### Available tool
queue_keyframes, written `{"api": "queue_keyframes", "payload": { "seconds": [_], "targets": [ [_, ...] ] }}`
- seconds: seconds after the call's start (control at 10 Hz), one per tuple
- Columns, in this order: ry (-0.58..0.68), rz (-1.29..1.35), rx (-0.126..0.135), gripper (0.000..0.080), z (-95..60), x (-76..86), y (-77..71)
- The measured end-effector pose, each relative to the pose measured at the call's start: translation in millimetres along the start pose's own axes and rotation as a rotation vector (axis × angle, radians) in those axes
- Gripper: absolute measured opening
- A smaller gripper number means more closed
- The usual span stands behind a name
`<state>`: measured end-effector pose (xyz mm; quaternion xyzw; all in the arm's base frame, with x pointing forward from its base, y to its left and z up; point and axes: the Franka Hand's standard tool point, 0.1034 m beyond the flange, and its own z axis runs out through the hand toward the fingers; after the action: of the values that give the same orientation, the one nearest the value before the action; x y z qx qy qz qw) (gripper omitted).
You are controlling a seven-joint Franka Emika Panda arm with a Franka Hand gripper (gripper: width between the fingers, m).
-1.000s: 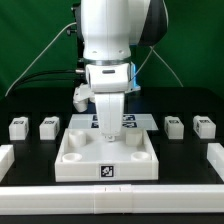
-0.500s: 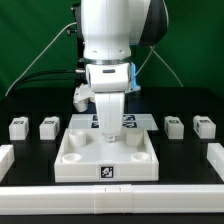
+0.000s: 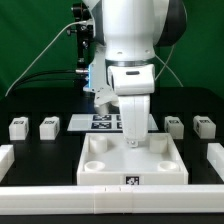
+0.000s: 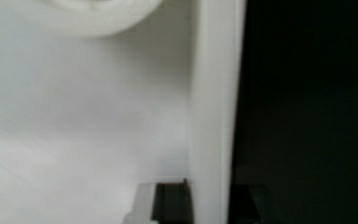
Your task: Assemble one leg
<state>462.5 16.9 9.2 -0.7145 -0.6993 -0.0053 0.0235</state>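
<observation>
Four small white legs with marker tags stand on the black table: two at the exterior view's left (image 3: 17, 127) (image 3: 48, 127) and two at its right (image 3: 175, 125) (image 3: 204, 126). The large white square tray-like piece (image 3: 110, 166) with round corner sockets lies in the middle front. My gripper (image 3: 133, 141) reaches down onto the tray's far wall and is shut on it. In the wrist view the dark fingers (image 4: 172, 205) stand on either side of the white wall (image 4: 211, 100), with a round socket (image 4: 96, 12) beside it. No leg is held.
The marker board (image 3: 100, 122) lies behind the tray, partly hidden by the arm. White rails border the table at the front (image 3: 60, 198), the exterior view's left (image 3: 5, 155) and right (image 3: 215, 155). Cables hang behind the arm.
The arm and the tray in its grip have slid together toward the exterior view's right. The legs have not moved.
</observation>
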Motion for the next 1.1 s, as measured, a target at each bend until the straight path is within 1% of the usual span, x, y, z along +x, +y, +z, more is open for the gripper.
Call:
{"api": "queue_keyframes", "payload": {
  "seconds": [0.2, 0.4, 0.6, 0.8, 1.1],
  "targets": [
    [0.007, 0.015, -0.006, 0.0063, 1.1, 17.3, 12.1],
    [0.015, 0.035, -0.015, 0.0063, 2.7, 37.3, 20.8],
    [0.018, 0.022, -0.02, 0.0063, 2.9, 49.7, 28.0],
    [0.022, 0.011, -0.024, 0.0063, 2.6, 56.7, 31.1],
    [0.023, 0.012, -0.027, 0.0063, 3.2, 56.6, 31.0]
  ]
}}
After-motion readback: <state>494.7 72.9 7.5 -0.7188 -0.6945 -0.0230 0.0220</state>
